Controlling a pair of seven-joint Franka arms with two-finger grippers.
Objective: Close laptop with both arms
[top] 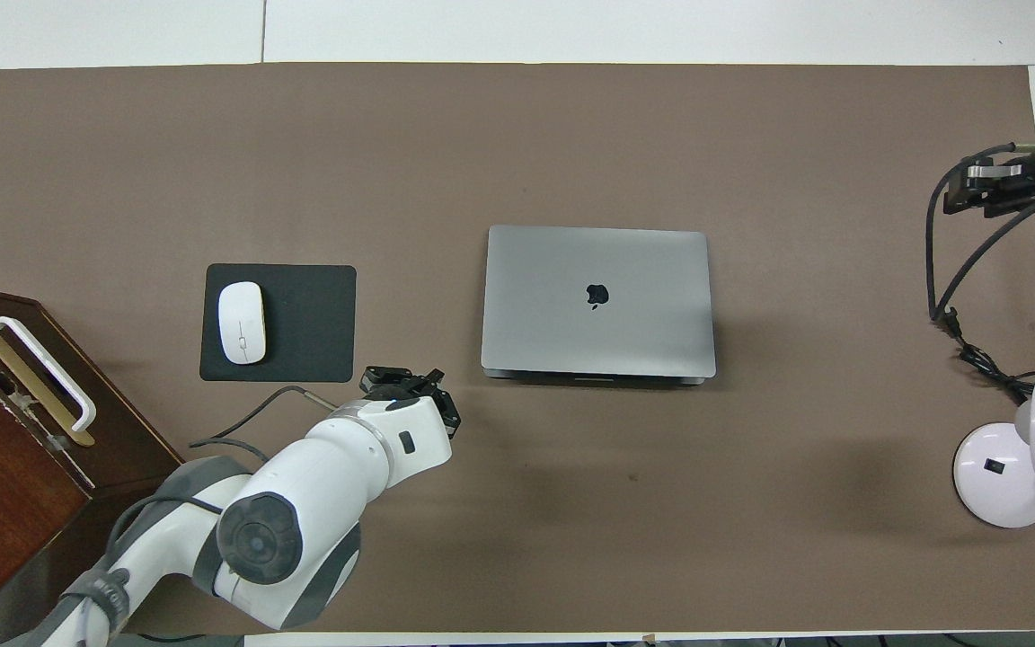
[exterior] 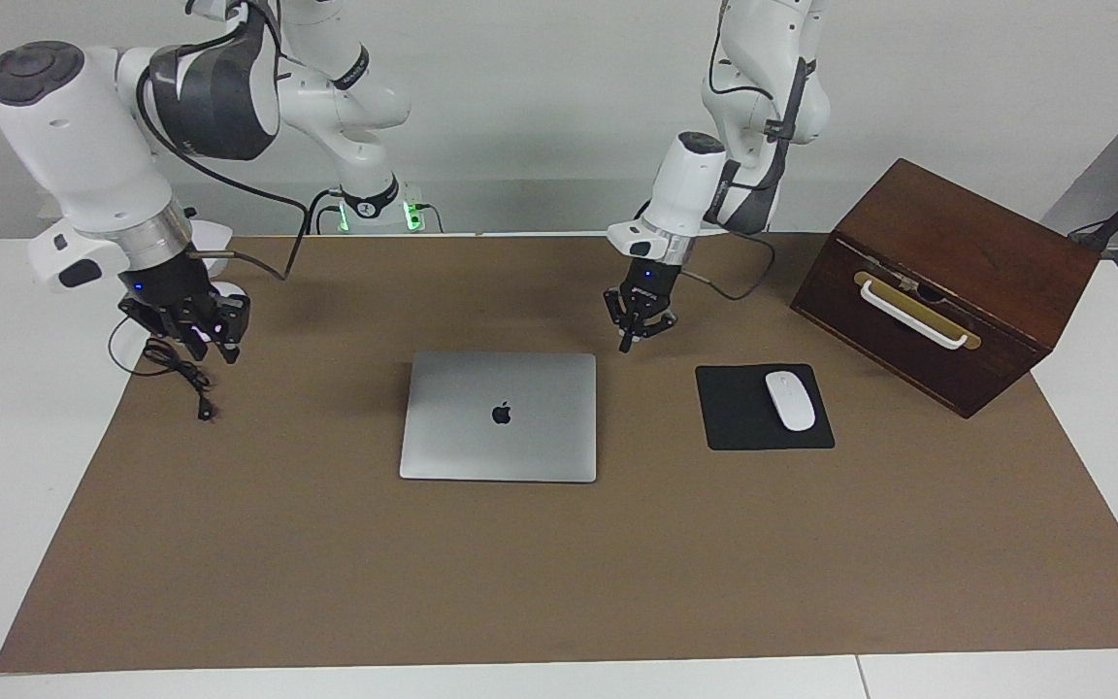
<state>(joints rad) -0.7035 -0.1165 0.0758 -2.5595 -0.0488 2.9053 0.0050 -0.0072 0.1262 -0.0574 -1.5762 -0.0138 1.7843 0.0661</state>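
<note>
In the middle of the brown mat [exterior: 540,582], the laptop [exterior: 499,416] is seen lying flat with its lid down, the dark logo facing up and no keyboard showing. It lies beside the black mouse pad [exterior: 739,427], which carries a white mouse [exterior: 789,400] and sits toward the left arm's end of the table.

Neither gripper is in contact with the laptop. The left gripper [exterior: 639,325] is held in the air over bare mat, between the corner of the laptop nearest the robots and the mouse pad; its fingers appear slightly spread with nothing between them, though this is hard to confirm from either view. The right gripper [exterior: 186,325] is raised well apart from the laptop, over the mat's edge at the right arm's end, above a coiled black cable [exterior: 176,374] and near the white desk lamp [top: 1007,472]. Its fingers are partly spread. Nothing is held by either.

The closing itself is judged done, since the lid is seated flat. The step in hand is taken to be the clearing away of both arms. Little more is called for than retreat without the lamp, the cable or the wooden box [exterior: 947,282] being brushed.
</note>
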